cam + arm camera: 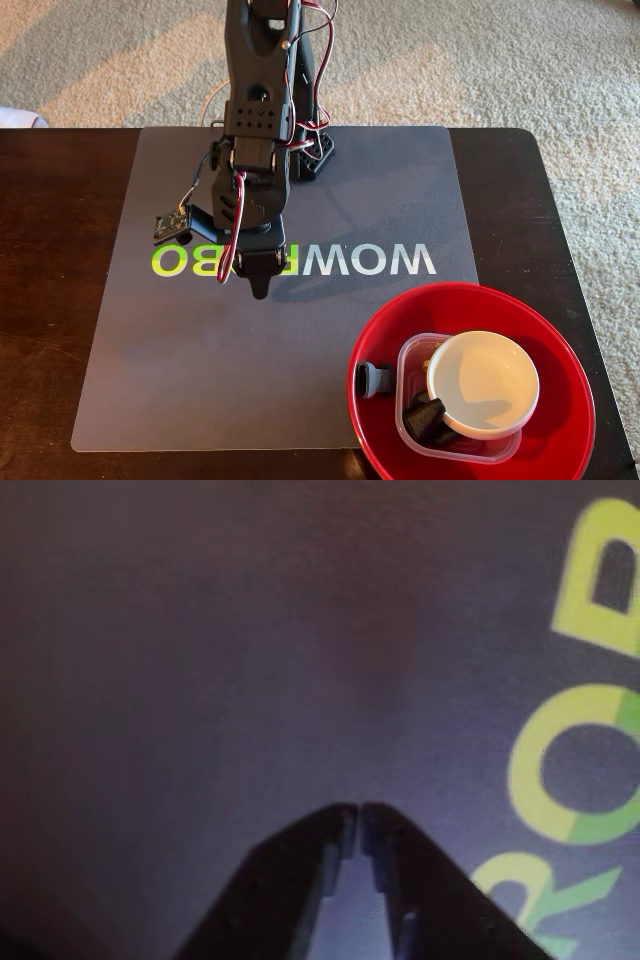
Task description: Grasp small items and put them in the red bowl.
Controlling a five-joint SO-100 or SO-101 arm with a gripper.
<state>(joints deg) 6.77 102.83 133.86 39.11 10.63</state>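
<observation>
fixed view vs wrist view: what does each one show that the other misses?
Only the fixed view: the red bowl at lower right, holding the clear tub, the white bowl on the tub, and black parts; also the dark table and carpet.

Only the wrist view: the jaws seen close, tips nearly touching, nothing between them.

Both: the gripper over the grey mat with its green lettering.

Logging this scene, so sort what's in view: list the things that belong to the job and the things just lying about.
Part of the job:
- red bowl
- clear square tub, in the bowl
- small white bowl, on the tub
- black parts in the tub
- another black part in the red bowl
- end effector, shut, empty

Just lying about:
- grey mat
- dark table
- carpet
</observation>
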